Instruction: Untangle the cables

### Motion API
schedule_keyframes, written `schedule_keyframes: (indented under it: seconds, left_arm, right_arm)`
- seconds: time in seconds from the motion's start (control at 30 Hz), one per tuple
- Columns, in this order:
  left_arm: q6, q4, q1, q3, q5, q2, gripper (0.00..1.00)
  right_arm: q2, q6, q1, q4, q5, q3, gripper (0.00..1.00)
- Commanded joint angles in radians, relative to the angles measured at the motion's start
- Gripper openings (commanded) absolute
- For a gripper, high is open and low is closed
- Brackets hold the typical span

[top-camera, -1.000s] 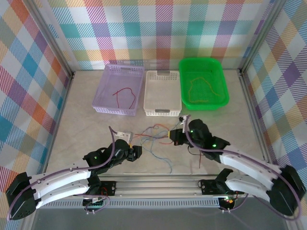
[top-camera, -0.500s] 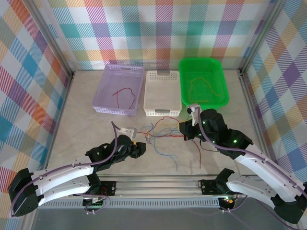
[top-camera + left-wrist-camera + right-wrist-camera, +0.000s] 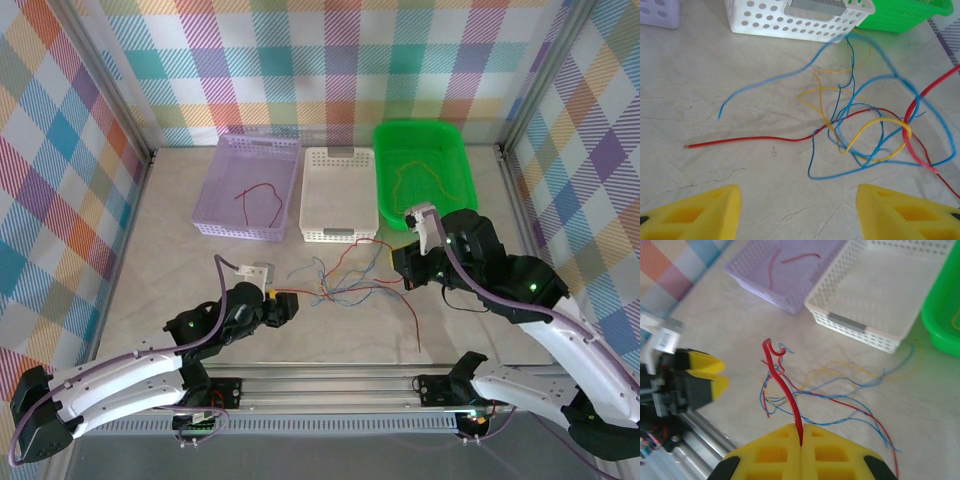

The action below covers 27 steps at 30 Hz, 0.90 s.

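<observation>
The cables lie as a loose tangle of thin red, blue and yellow wires on the table between my two grippers. My right gripper is shut on a red cable, which rises from the jaws and bends over and runs back down to the tangle. From above, the right gripper hangs just right of the tangle. My left gripper is open over bare table, short of the tangle; a red end and a blue end lie ahead of it. In the top view the left gripper sits left of the wires.
Three baskets stand at the back. The purple basket holds one red wire, the white basket has nothing in it, and the green basket holds a yellow-orange wire. The arms' rail runs along the near edge.
My right gripper has moved right and toward the baskets with the red cable, drawing the tangle out. The left gripper has risen slightly, still open.
</observation>
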Motion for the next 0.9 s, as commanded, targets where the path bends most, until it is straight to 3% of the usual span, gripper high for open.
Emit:
schedule_keyframes:
  seconds: [0.0,0.17,0.37,0.57,0.87]
  left_arm:
    - [-0.022,-0.011,0.006,0.066,-0.018,-0.003,0.63]
    - [-0.026,0.036,0.007,0.160,0.060,0.044,0.66]
    - [-0.005,0.195,0.007,0.263,0.269,0.121,0.71]
    - [0.020,0.243,0.005,0.327,0.451,0.218,0.72]
    - [0.021,0.267,0.005,0.293,0.504,0.210,0.72]
  right_arm:
    - [-0.028,-0.045,0.003,-0.035,0.009,0.002,0.00]
    - [-0.053,-0.050,0.002,0.062,-0.175,-0.043,0.00]
    - [-0.041,-0.032,0.002,0.176,-0.390,-0.123,0.00]
    - [-0.024,-0.023,0.002,0.220,-0.447,-0.148,0.00]
    - [-0.013,-0.018,0.002,0.262,-0.509,-0.158,0.00]
